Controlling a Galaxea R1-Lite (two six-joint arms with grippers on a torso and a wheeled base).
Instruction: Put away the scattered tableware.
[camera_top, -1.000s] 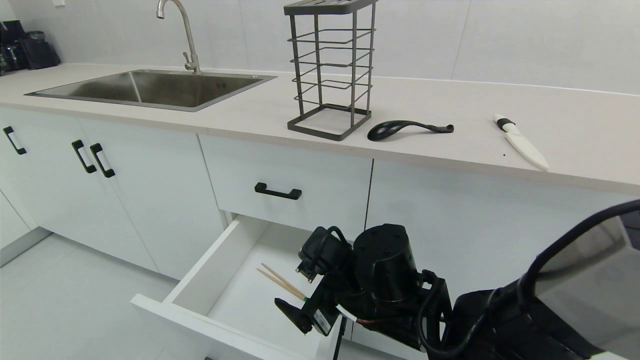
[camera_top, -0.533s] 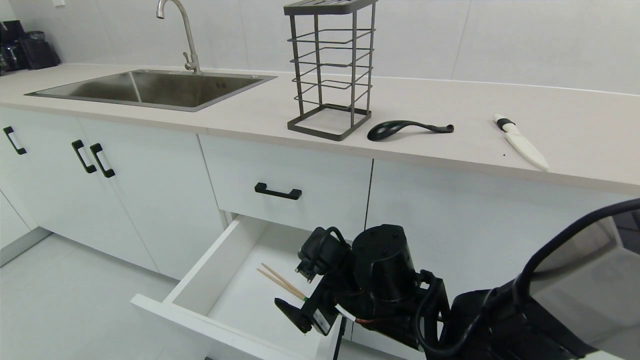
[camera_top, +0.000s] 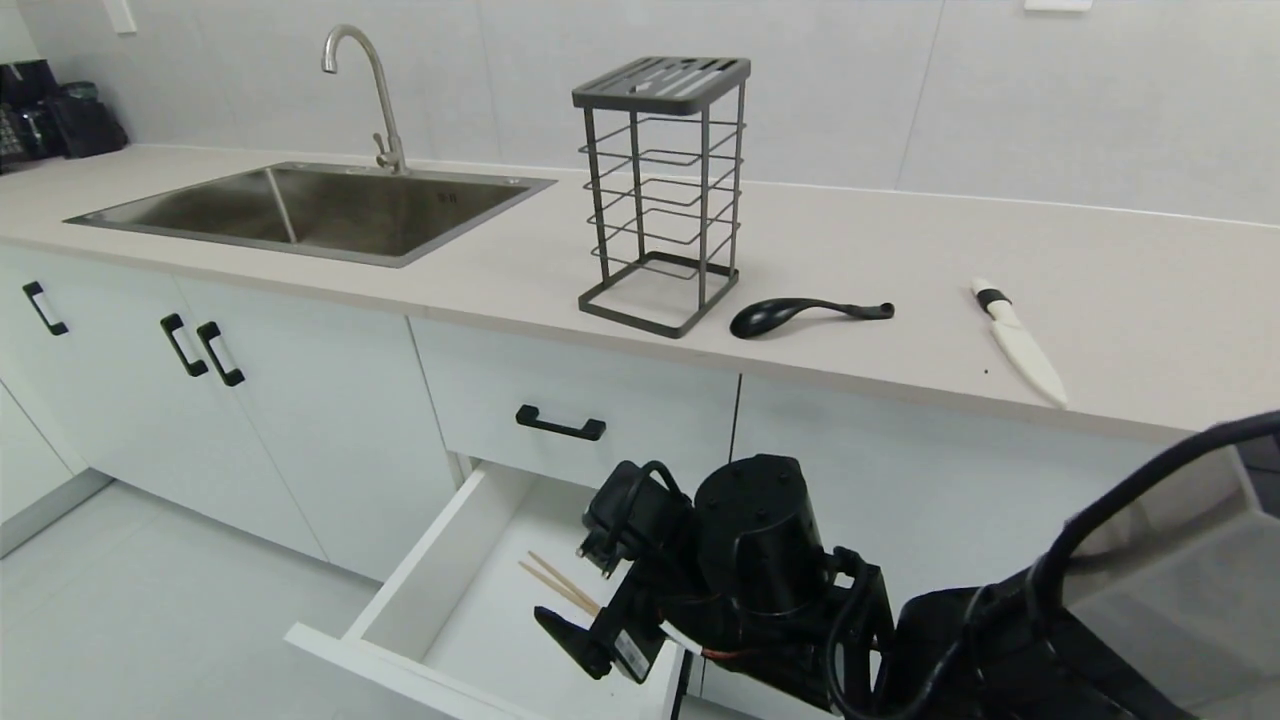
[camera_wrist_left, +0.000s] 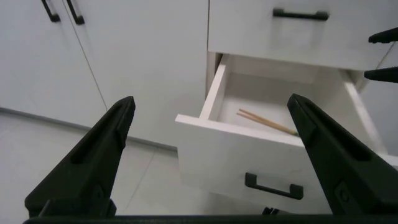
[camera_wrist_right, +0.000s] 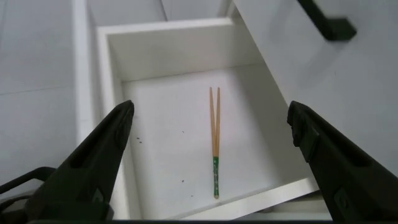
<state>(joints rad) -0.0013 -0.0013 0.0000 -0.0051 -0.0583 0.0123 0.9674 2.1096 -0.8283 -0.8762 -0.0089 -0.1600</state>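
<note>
2 grippers had their fingers (camera_wrist_left: 93, 155) spread, holding nothing: the left gripper (camera_wrist_left: 211, 102) faced the open drawer (camera_top: 420, 570), the right gripper (camera_wrist_right: 210, 109) hung over the chopsticks (camera_top: 558, 587) inside it. On the bench (camera_top: 900, 250), the spoon (camera_top: 760, 318) lay at 3 o'clock from the rack (camera_top: 660, 195), the knife (camera_top: 1020, 345) farther at 3. Best, I judged, was lifting the right arm clear of the bench edge, then straddling the spoon's handle crosswise.

A kitchen: steel sink (camera_top: 300, 205) with faucet (camera_top: 365, 85), pale counter (camera_top: 850, 270), white cabinets (camera_top: 200, 400), tiled wall (camera_top: 900, 100).
</note>
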